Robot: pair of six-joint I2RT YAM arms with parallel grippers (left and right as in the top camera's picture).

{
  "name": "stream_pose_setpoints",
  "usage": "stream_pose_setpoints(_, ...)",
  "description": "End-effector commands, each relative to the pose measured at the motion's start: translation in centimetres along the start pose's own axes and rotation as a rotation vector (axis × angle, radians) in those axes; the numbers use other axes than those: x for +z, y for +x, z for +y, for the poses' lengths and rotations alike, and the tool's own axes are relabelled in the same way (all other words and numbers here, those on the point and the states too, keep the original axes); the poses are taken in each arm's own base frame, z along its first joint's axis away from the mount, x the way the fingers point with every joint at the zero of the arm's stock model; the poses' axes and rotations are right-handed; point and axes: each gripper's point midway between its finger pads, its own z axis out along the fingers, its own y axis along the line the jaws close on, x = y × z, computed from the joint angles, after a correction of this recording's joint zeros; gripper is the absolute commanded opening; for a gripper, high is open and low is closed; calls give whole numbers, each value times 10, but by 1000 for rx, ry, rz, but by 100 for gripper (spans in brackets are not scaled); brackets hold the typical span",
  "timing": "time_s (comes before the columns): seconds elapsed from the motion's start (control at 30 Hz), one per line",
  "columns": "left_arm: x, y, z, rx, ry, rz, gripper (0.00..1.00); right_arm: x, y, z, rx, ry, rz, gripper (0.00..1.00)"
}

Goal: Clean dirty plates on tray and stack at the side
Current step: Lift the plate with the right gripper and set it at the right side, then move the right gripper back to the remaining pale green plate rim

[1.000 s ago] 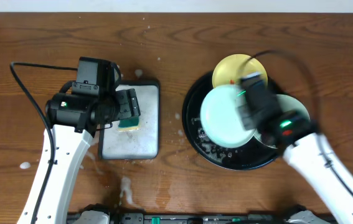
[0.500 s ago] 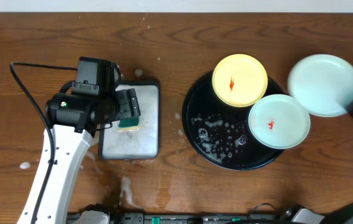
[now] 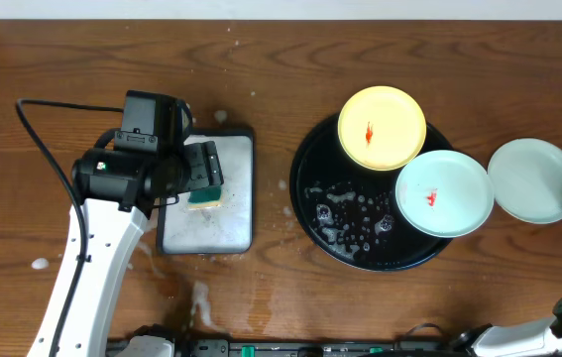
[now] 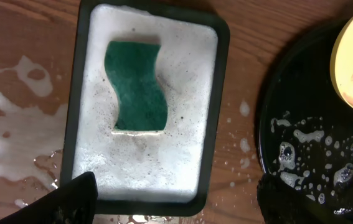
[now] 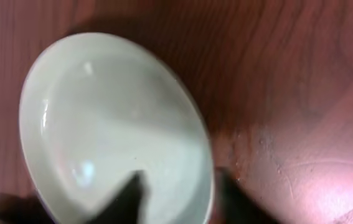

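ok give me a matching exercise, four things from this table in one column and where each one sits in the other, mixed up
Things
1. yellow plate
2. smeared mint plate
3. clean mint plate
4. green sponge

Places
A. in the foamy sponge dish
B. off the tray, to its right
C. over the tray's far rim
D. over the tray's right rim

Pairs: 1-C, 2-D, 3-B, 4-A

I count three small plates: one pale yellow plate (image 3: 382,127) and two mint-blue, the left mint plate (image 3: 443,193) and the right mint plate (image 3: 531,180). Two red smears (image 3: 369,132) (image 3: 431,198) show. There's one black tray (image 3: 340,233), one sponge dish (image 4: 185,118) and one green sponge (image 4: 136,87).
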Motion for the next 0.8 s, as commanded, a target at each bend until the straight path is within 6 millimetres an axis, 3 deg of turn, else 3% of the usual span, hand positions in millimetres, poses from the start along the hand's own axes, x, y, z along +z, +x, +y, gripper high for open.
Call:
stream_pose_setpoints(0.0,-4,-4,-2,8,9,-11,83,-21,-4,58,-177,-234,-29,76)
stream_pose_setpoints(0.07,-4,-5,-2,8,9,-11,83,-41,19,100,-261,-372,15,98)
stream_pose_setpoints(0.13,-4,-5,-2,8,9,-11,82,-49,45,118,-372,-358,59,99)
stream_pose_setpoints(0.33,-4,-5,-2,8,9,-11,83,-33,96,120,-611,-15,110,99)
stream_pose_setpoints(0.37,-4,-4,-2,8,9,-11,82,-29,102,123,-643,5,112,96)
stream_pose_setpoints(0.43,-4,-4,-2,8,9,-11,83,-20,114,127,-705,53,115,72)
stream_pose_setpoints(0.5,-4,-4,-2,8,9,-11,83,-11,119,125,-728,83,126,59)
stream_pose_setpoints(0.77,-4,-5,-2,8,9,-11,83,18,133,95,-718,187,242,43)
